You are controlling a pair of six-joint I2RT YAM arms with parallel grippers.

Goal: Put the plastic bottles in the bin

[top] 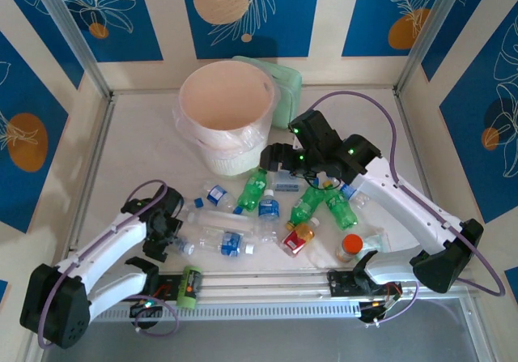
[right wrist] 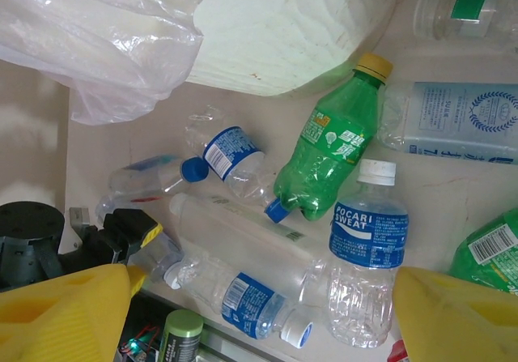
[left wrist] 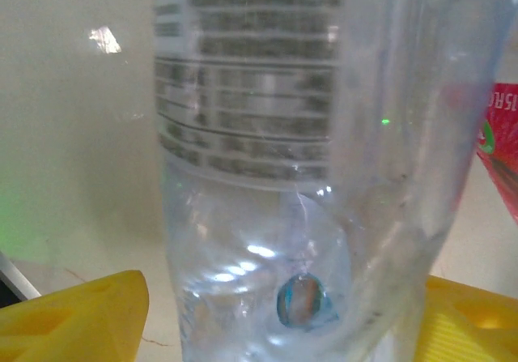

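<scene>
Left gripper (top: 167, 231) is down low on the table (top: 137, 151), a clear bottle (left wrist: 267, 232) sitting right between its yellow fingers (left wrist: 77, 317). One finger is on each side, but I can't tell whether they're pinching it. Right gripper (top: 275, 158) hovers just in front of the bin (top: 235, 161), jaws wide apart, nothing in them. The plastic bottles (top: 268, 208), green and clear, lie scattered on the table between the arms, near the bin.
</scene>
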